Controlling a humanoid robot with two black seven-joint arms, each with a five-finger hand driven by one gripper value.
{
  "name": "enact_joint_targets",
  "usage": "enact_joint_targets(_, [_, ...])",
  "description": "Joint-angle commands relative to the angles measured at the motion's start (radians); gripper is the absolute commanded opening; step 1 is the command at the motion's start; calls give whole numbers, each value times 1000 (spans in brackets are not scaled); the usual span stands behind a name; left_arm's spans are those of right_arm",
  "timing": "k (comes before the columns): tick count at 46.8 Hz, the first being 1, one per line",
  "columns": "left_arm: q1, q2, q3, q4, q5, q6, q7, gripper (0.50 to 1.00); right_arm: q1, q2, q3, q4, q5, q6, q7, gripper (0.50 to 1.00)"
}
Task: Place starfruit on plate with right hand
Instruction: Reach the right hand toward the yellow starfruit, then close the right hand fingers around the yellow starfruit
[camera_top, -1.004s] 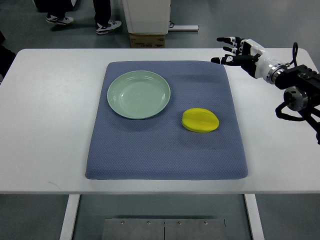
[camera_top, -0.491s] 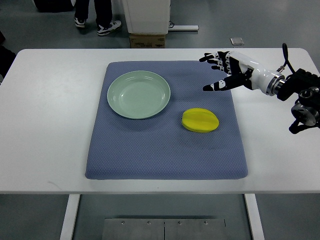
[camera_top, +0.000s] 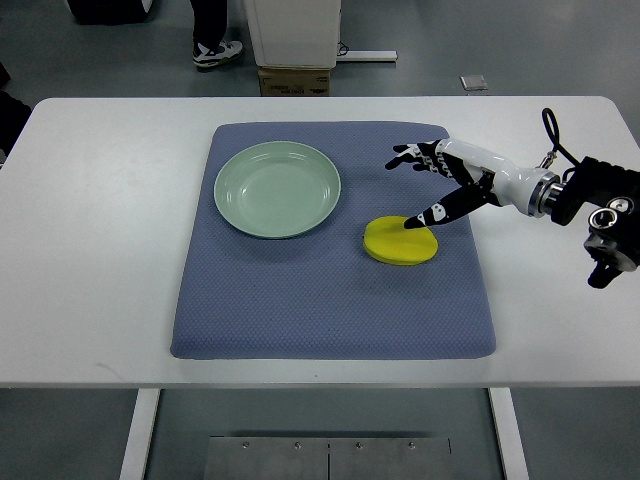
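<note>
A yellow starfruit (camera_top: 398, 243) lies on the blue mat (camera_top: 330, 290), right of centre. A pale green plate (camera_top: 277, 189) sits empty on the mat's upper left part. My right hand (camera_top: 425, 185) comes in from the right edge and hovers just above and behind the starfruit with its fingers spread. Its thumb tip (camera_top: 412, 221) is over the fruit's top edge; whether it touches is unclear. Nothing is in the hand. The left arm does not show.
The mat lies on a white table (camera_top: 90, 250). A cardboard box (camera_top: 294, 79) and a white cabinet stand beyond the far edge, where a person's shoe (camera_top: 216, 51) shows on the floor.
My right hand has moved left and toward me, from beyond the mat's far right corner down to just over the starfruit. The person's feet behind the table have shifted.
</note>
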Motion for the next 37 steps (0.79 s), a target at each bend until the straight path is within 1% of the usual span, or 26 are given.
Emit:
enact_joint_targets(1, [0,0,-1,-1,0,0,0,1000,1,3,-2,0,-8,0,2,1000])
enact_joint_targets(8, [0,0,-1,0,0,0,0,1000,14,4,-42,0,-39,0,16,1000])
enact_joint_targets(19, [0,0,1,-1,0,0,0,1000,24,12,-82,-2,-70,-2,14,998])
enact_joint_targets(37, [0,0,1,0,0,0,0,1000,25,21,-108,-9,-76,-18,-21,993])
